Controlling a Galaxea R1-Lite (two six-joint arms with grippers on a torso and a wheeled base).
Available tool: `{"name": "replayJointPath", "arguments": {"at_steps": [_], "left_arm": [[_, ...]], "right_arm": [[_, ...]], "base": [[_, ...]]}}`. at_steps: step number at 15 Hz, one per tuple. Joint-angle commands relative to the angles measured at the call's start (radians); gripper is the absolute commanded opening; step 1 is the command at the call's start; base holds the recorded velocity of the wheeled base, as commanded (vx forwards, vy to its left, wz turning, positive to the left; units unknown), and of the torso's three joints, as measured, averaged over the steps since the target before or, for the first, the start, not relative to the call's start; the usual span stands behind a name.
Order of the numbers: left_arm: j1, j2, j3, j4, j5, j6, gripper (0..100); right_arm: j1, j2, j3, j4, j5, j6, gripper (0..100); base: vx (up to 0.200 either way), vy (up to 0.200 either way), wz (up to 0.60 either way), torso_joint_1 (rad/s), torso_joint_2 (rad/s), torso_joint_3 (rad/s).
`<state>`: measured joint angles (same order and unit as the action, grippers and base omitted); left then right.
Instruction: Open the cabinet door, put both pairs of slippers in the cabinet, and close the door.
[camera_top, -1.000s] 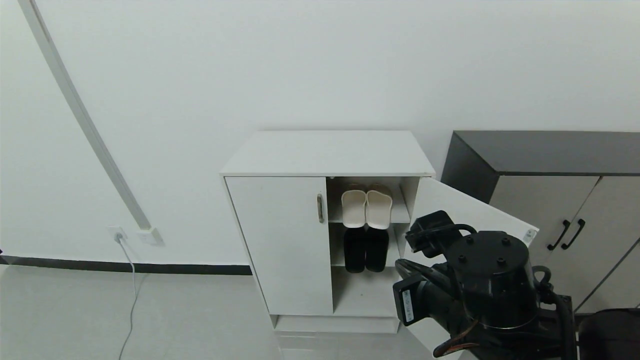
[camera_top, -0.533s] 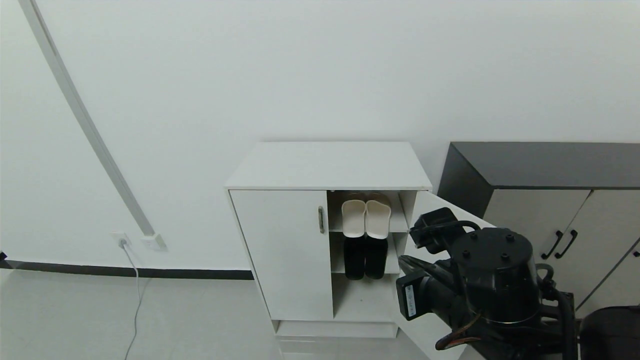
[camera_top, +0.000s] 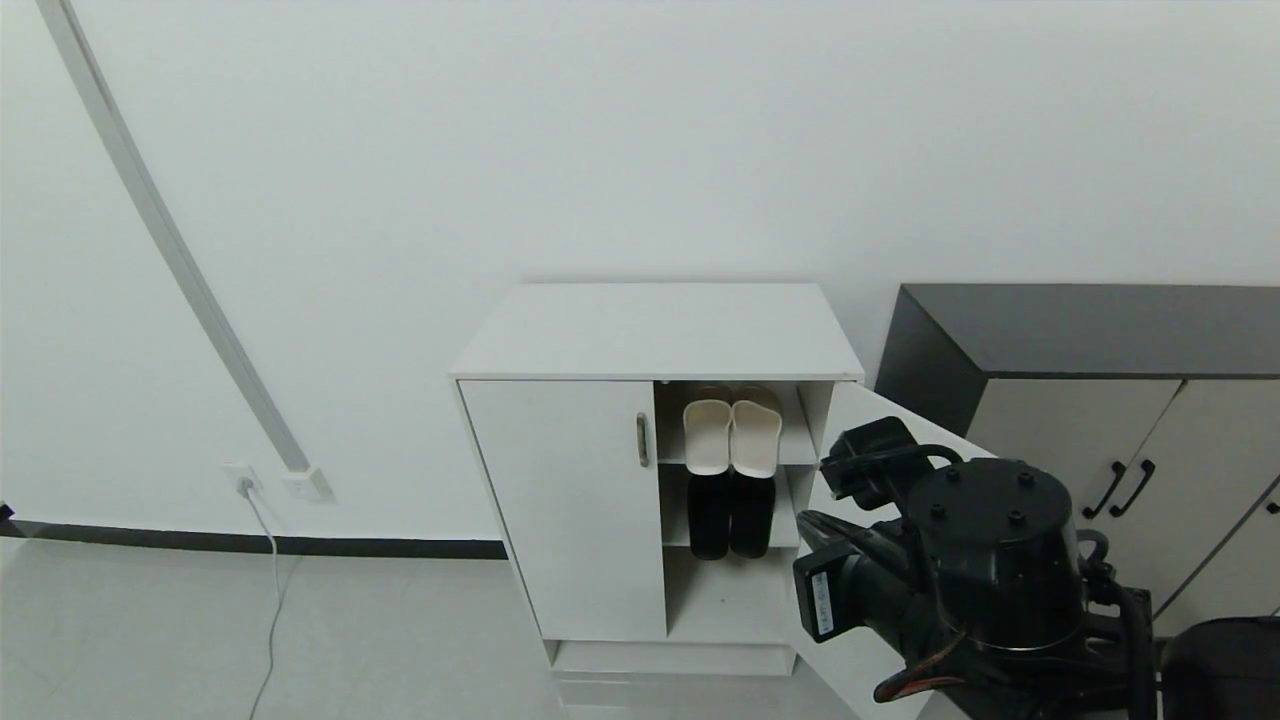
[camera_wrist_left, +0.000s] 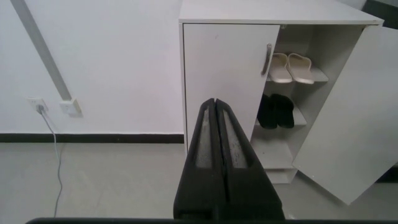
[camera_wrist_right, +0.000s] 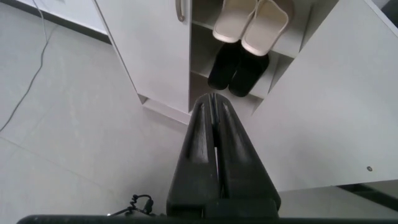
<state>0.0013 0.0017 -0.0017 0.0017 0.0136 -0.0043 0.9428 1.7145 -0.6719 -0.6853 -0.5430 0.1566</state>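
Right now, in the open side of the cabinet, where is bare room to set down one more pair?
The bottom compartment, under the black slippers, is bare. The cabinet top is bare too. Crowded: the upper shelf, taken by the white slippers, and the middle shelf, taken by the black pair.

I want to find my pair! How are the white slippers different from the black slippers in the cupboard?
The white slippers are pale; the black slippers are dark. The white slippers sit higher up, the black slippers right below them. Both pairs lie side by side inside the cupboard.
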Motion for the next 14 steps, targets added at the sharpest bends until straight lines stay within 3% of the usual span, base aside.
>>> {"name": "replayJointPath", "arguments": {"at_steps": [1, 3, 9, 14], "left_arm": [[0.000, 0.000, 0.000, 0.000, 0.000, 0.000, 0], [0.000, 0.000, 0.000, 0.000, 0.000, 0.000, 0], [0.000, 0.000, 0.000, 0.000, 0.000, 0.000, 0], [0.000, -0.002, 0.000, 0.000, 0.000, 0.000, 0]], "right_arm": [[0.001, -0.001, 0.000, 0.000, 0.001, 0.000, 0], [0.002, -0.001, 0.005, 0.000, 0.001, 0.000, 0], [0.002, 0.001, 0.008, 0.000, 0.003, -0.002, 0], [0.001, 0.001, 0.009, -0.002, 0.001, -0.012, 0]], "base": [[0.000, 0.000, 0.00, 0.000, 0.00, 0.000], [0.000, 0.000, 0.00, 0.000, 0.00, 0.000], [0.000, 0.000, -0.60, 0.004, 0.00, 0.000], [0.000, 0.000, 0.00, 0.000, 0.00, 0.000]]}}
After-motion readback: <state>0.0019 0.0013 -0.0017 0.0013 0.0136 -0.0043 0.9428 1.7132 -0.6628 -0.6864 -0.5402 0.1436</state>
